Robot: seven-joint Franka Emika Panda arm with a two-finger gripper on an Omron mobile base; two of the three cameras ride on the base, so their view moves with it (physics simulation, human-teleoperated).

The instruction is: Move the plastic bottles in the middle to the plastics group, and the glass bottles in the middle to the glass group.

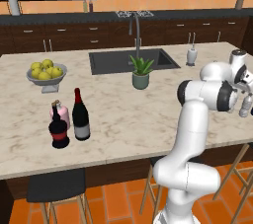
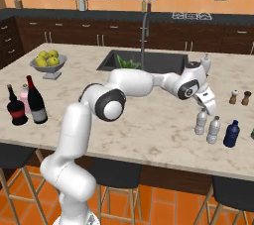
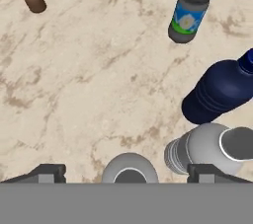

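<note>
the arm (image 2: 79,135) is glossy white, built of rounded tubular links with dark grey discs at its joints. its pincer (image 2: 206,101) is white, with small dark finger tips (image 3: 47,172).

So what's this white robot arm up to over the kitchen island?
It is sorting bottles. Its hand hangs open just above two clear plastic bottles standing on the marble island next to a dark blue bottle; it holds nothing. At the other end, the tall wine bottle already stands beside the squat red-labelled bottle and a pink bottle. So both groups look sorted at this point.
</note>
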